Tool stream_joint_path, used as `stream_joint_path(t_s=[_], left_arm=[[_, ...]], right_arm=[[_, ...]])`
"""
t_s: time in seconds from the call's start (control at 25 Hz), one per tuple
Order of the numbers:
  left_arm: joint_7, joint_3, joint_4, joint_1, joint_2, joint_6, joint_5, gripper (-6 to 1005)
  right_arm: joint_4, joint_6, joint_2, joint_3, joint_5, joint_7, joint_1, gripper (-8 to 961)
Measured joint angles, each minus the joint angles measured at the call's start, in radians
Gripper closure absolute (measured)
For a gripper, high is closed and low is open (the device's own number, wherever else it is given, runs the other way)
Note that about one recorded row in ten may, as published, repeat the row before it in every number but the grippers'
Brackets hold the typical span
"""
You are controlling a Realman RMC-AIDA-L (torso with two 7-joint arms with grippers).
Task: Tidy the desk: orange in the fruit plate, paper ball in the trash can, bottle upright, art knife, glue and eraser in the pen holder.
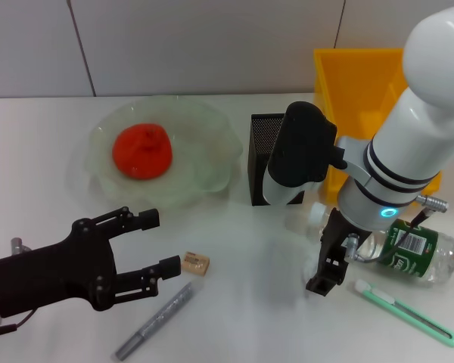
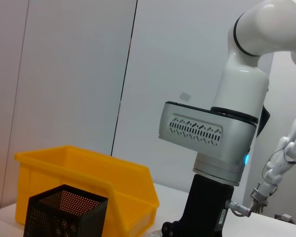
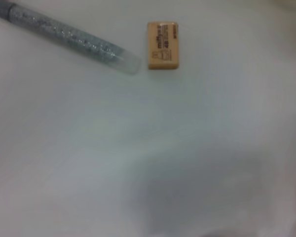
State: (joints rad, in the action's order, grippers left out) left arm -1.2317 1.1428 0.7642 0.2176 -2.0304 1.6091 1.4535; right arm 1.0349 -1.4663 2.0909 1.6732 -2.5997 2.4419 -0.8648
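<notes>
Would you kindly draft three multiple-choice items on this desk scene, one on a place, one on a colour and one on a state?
1. Where is the orange?
A. In the fruit plate
B. In the trash can
C. On the desk beside the eraser

2. What colour is the art knife?
A. Bright yellow
B. Black
C. Mint green

3. How does the bottle stand?
A. Upright on its base
B. Lying on its side
C. Upside down in the pen holder

Answers: 1 A, since the orange sits inside the pale green dish. 2 C, since the head view shows a mint-green body with a white tip. 3 B, since the bottle lies flat on the desk by the right gripper.
</notes>
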Motion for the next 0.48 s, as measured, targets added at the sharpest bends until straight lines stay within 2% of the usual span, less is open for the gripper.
stream_joint_path(t_s=[0.12, 0.24, 0.48], left_arm=[[0.0, 0.0, -0.004, 0.001, -0.001, 0.0, 0.0, 190], [0.003, 0.0, -0.012, 0.001, 0.002, -0.001, 0.001, 191], [0.023, 0.0, -0.022, 0.0, 0.001, -0.002, 0.001, 191]], right_arm=[[0.026, -0.027, -0.001, -0.004, 0.0, 0.002, 0.007, 272], [0.121, -0.094, -0.004, -0.039, 0.0, 0.004, 0.032, 350], [0.389, -0.272, -0.008, -0.144, -0.07, 0.044, 0.079, 378]])
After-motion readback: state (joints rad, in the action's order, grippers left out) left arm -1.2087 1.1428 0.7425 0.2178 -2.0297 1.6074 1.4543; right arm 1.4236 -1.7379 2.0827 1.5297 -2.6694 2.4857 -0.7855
